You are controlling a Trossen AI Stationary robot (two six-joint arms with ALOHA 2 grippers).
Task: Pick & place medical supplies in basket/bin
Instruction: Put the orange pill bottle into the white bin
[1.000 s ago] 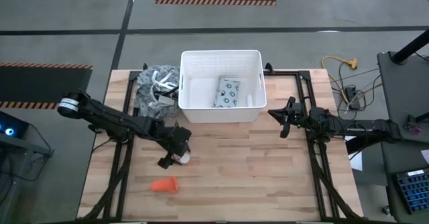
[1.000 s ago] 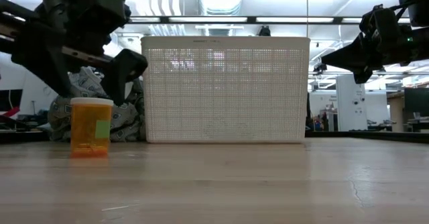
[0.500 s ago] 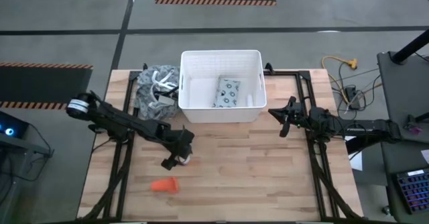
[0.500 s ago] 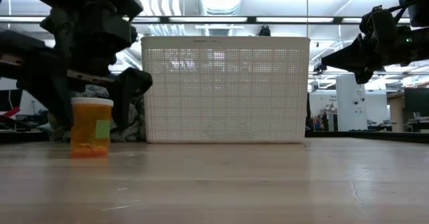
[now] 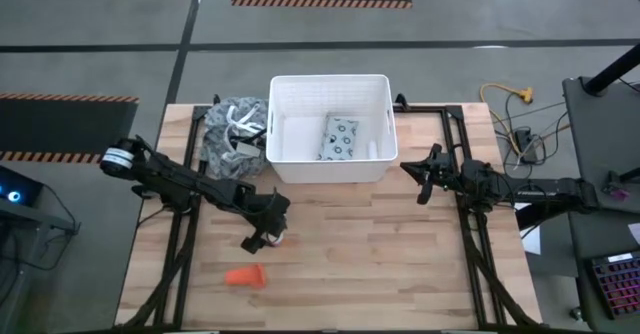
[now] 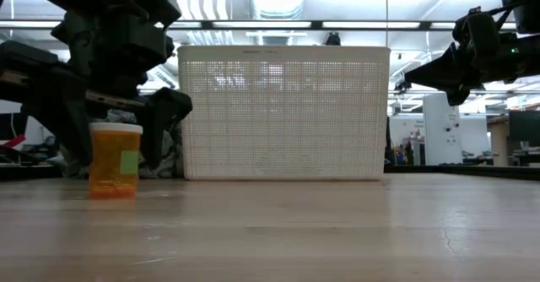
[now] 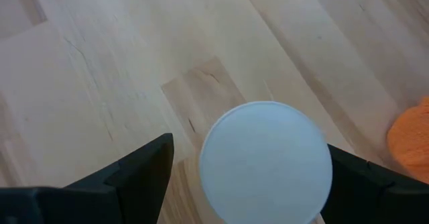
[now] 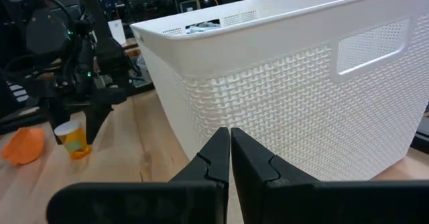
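Note:
The white-capped orange vial (image 6: 115, 160) stands upright on its base on the table, in front of the bin's left end; its round cap (image 7: 265, 159) shows at the lower middle of the left wrist view. My left gripper (image 5: 266, 236) is open and points down over it, one finger on each side of the vial and apart from it. The white ribbed bin (image 5: 330, 86) sits at the table's far middle, with the ring-marked packet (image 5: 341, 139) lying inside. The orange piece (image 5: 245, 275) lies near the vial. My right gripper (image 5: 422, 175) is shut and hovers right of the bin. The white cylinder is inside the bin, just right of the packet.
A grey and white heap of cloth and cords (image 5: 231, 132) lies against the bin's left wall, just beyond the left arm. Bare wood stretches across the table's near half and between the vial and the right arm. Cables and equipment stand off the table's right side.
My left gripper has come down over the vial and shifted slightly toward the table's right, so its open fingers now reach low on both sides of the vial. The vial has stayed in place. The right arm has kept still.

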